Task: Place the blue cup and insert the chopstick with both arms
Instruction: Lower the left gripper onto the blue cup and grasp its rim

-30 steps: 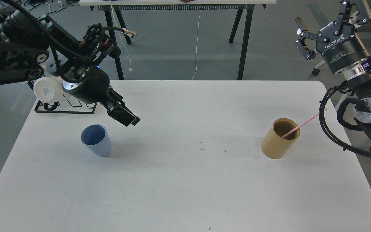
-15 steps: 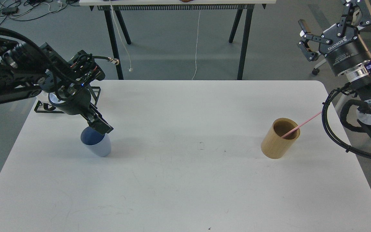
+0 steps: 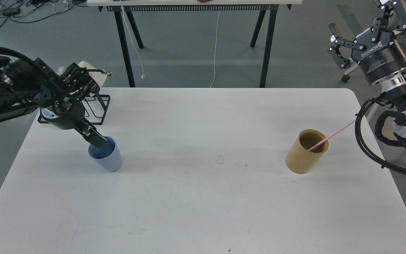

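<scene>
The blue cup (image 3: 109,160) stands upright on the left part of the white table (image 3: 203,197). My left gripper (image 3: 96,141) reaches down from the left, and its dark fingertips are still above the cup, not yet in its mouth. I cannot tell the two fingers apart. The pink chopstick (image 3: 334,135) leans to the right out of the tan wooden holder (image 3: 303,160) on the right side of the table. My right gripper (image 3: 360,21) is raised high at the far right, off the table, open and empty.
A black wire rack (image 3: 95,106) with a pale wooden dowel (image 3: 85,67) stands at the table's back left corner, just behind my left arm. The legs of another table (image 3: 266,46) stand on the floor beyond the far edge.
My left gripper has moved down and to the left, from above the table beside the rack to above the blue cup. My right gripper has drifted slightly down and right.
</scene>
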Motion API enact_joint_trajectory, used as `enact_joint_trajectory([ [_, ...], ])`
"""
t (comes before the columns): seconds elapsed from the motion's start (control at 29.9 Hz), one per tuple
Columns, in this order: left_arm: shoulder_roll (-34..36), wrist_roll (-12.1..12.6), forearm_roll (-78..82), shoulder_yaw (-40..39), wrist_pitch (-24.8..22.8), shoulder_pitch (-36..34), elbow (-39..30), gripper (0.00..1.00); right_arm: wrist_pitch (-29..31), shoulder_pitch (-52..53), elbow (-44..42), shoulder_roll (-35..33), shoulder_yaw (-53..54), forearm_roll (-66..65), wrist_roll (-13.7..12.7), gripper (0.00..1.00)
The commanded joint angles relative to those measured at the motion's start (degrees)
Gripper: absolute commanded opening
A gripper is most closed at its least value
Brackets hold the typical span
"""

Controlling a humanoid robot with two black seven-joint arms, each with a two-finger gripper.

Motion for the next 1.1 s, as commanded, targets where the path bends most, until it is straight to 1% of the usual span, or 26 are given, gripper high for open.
enact_joint_trajectory([
  [0.0, -0.1, 0.0, 0.1, -1.1, 0.0, 1.9, 2.4, 0.98, 0.0, -0.2, 0.0, 0.0, 0.1, 0.0, 0.0, 0.98],
  [0.13, -0.1, 0.0, 0.3, -4.5, 0.0, 4.7, 3.0, 0.97, 0.0, -0.3, 0.0, -0.3, 0.1, -0.1, 0.0, 0.98],
  [0.37, -1.5, 0.0, 2.5, -9.5, 0.0, 10.5, 8.1, 0.96, 0.0, -0.5, 0.0, -0.4, 0.0, 0.0, 0.0, 0.98],
  [0.43, -1.5, 0.0, 2.7, -10.0, 0.0, 11.2, 8.8, 0.94, 0.0, -0.5, 0.0, -0.6, 0.0, 0.0, 0.0, 0.98],
  [0.53, -1.5, 0.0, 3.9, -10.0, 0.0, 11.4, 8.8, 0.87, 0.0, -0.6, 0.1, -0.7, 0.0, 0.0, 0.0, 0.98],
  [0.57, -1.5, 0.0, 4.3, -10.0, 0.0, 11.5, 8.8, 0.81, 0.0, -0.6, 0.1, -0.7, 0.0, 0.0, 0.0, 0.99],
  [0.63, -1.5, 0.0, 5.7, -10.0, 0.0, 12.5, 8.8, 0.66, 0.0, -0.8, 0.1, -0.8, 0.0, 0.0, 0.0, 0.98],
  [0.67, -1.5, 0.0, 6.7, -10.0, 0.0, 13.0, 8.9, 0.64, 0.0, -1.0, 0.1, -0.8, 0.1, 0.0, 0.0, 0.98],
  [0.84, -1.4, 0.0, 9.2, -10.0, 0.0, 13.1, 8.9, 0.61, 0.0, -1.5, 0.3, -0.8, 0.2, 0.0, 0.0, 0.98],
  [0.9, -1.4, 0.0, 9.2, -10.0, 0.0, 12.9, 8.9, 0.58, 0.0, -1.9, 0.9, -0.8, 0.4, 0.0, 0.0, 0.98],
  [0.94, -1.3, 0.0, 9.2, -10.0, 0.0, 12.9, 8.9, 0.53, 0.0, -2.0, 1.1, -0.8, 0.5, 0.0, 0.0, 0.98],
  [0.97, -1.3, 0.0, 9.2, -10.0, 0.0, 12.9, 8.9, 0.44, 0.0, -2.1, 1.4, -0.8, 0.6, 0.0, 0.0, 0.98],
  [1.0, -1.3, 0.0, 9.2, -10.0, 0.0, 12.8, 8.9, 0.30, 0.0, -2.2, 1.5, -0.8, 0.8, 0.0, 0.0, 0.98],
  [1.04, -1.2, 0.0, 9.2, -10.0, 0.0, 12.8, 8.9, 0.08, 0.0, -2.3, 1.5, -0.8, 0.8, 0.0, 0.0, 0.98],
  [1.07, -1.2, 0.0, 9.2, -10.0, 0.0, 12.7, 8.8, 0.01, 0.0, -2.2, 1.5, -0.8, 0.8, -0.1, 0.0, 0.98],
])
